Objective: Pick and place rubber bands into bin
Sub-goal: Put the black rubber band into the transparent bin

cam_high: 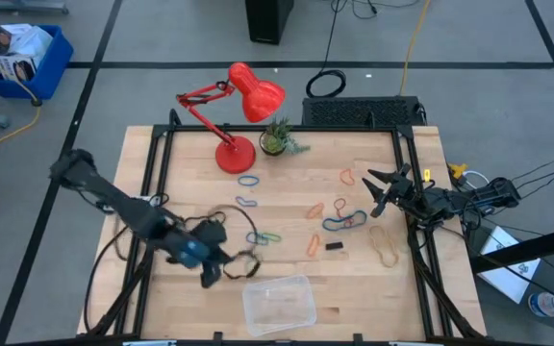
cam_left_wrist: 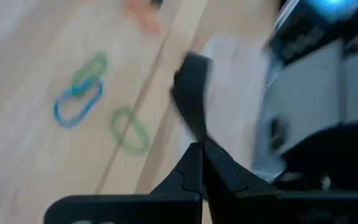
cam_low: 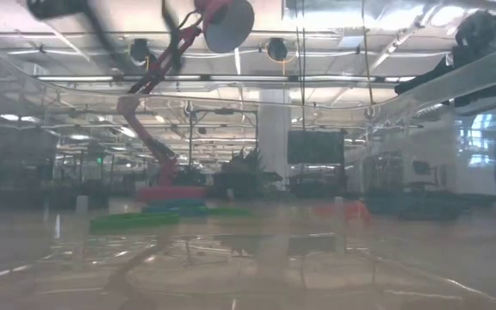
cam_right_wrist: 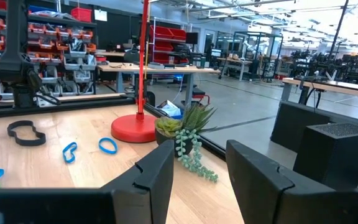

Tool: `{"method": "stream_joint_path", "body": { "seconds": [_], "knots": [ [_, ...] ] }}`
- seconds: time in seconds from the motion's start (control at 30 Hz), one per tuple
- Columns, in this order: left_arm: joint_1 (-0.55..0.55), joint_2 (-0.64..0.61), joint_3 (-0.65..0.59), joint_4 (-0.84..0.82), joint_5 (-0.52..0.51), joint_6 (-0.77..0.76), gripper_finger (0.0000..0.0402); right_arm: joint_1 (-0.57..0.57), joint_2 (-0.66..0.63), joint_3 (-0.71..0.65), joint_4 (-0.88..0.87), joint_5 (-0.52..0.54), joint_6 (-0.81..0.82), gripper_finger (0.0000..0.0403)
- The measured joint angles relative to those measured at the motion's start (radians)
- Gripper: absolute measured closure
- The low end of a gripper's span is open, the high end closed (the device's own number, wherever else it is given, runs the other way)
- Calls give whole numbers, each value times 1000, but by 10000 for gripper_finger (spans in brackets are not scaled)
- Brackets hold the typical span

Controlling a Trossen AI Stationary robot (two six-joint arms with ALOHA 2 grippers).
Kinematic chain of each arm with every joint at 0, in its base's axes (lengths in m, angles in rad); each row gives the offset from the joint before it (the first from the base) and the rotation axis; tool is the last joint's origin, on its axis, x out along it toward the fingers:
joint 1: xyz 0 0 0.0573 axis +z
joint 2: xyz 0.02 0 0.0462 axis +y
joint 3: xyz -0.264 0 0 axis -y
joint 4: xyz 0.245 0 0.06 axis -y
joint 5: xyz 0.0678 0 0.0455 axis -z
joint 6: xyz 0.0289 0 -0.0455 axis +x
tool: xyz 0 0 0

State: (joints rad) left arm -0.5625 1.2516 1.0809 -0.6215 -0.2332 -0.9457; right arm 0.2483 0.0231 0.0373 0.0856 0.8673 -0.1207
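Rubber bands (cam_high: 342, 223) scattered loose over the middle and right half of the bench: blue loops near the lamp base, blue-and-green ones mid-bench, orange ones toward the right, a large tan loop (cam_high: 385, 246) close to the right edge. One black band (cam_left_wrist: 190, 102) pinched in the left gripper (cam_high: 212, 272), dangling floppy from the fingertips. Blue and green linked loops (cam_left_wrist: 79, 93) and a lone green loop (cam_left_wrist: 129, 129) flat on the wood just beside it in the left wrist view.

Bin (cam_high: 279, 303) clear, shallow, near the front edge of the bench, slightly right of centre; contents cannot be made out. Left gripper just beside the bin's left rear corner, above the wood, fingers pressed together on the black band.

Right gripper (cam_high: 381, 188) near the right edge of the bench, about mid-depth, fingers partly open and holding nothing. In the right wrist view pointing across the bench toward the lamp base, with two blue bands (cam_right_wrist: 89, 148) and a black band (cam_right_wrist: 26, 132) lying on the wood ahead.

Red desk lamp (cam_high: 237, 106) standing at the rear edge, left of centre; small potted plant (cam_high: 277, 139) just beside its base. Small dark block (cam_high: 334, 246) on the wood among the bands right of centre.
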Motion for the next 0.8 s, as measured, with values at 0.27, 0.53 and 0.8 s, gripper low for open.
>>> {"method": "stream_joint_path", "body": {
  "seconds": [0.27,0.53,0.8],
  "knots": [
    [32,-140,0,470,-211,373,399,0,0,0,0,0,0,259],
    [82,-17,95,653,-56,687,400,0,0,0,1,0,0,259],
    [99,254,461,279,-18,720,400,0,0,0,0,0,0,259]
  ]
}}
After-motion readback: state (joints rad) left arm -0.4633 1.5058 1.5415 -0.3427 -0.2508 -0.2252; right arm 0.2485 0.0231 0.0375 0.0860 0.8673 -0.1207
